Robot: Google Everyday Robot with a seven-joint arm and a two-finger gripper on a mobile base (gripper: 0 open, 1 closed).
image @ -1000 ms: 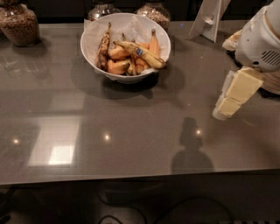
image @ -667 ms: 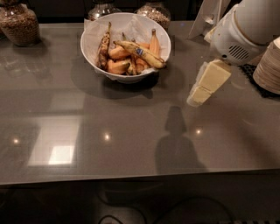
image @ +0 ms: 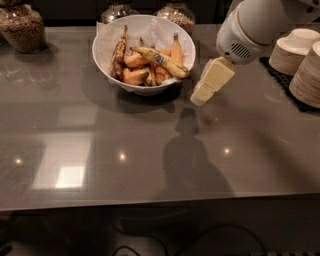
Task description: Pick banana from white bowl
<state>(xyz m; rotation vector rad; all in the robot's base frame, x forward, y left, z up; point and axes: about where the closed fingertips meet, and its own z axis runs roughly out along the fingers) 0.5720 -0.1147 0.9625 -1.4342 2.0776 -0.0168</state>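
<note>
The white bowl [image: 107, 39], lined with crinkled white paper, stands at the back of the grey counter. The banana [image: 160, 61], long, yellow and speckled with a small blue sticker, lies across the top of the other fruit in it. A dark brown-black banana [image: 118, 52] and short orange-yellow ones [image: 135, 76] lie beside it. My gripper [image: 199, 96], cream coloured, hangs from the white arm [image: 255, 25] just right of the bowl, above the counter and level with its rim. It holds nothing.
Stacks of small cream bowls [image: 300, 57] stand on a black mat at the right edge. Glass jars [image: 22, 27] of grain stand at the back left and behind the bowl [image: 175, 12]. The grey counter [image: 100, 150] runs to a front edge.
The arm and gripper have moved left, from the counter's right side to just beside the bowl. The bowl and its fruit have not moved.
</note>
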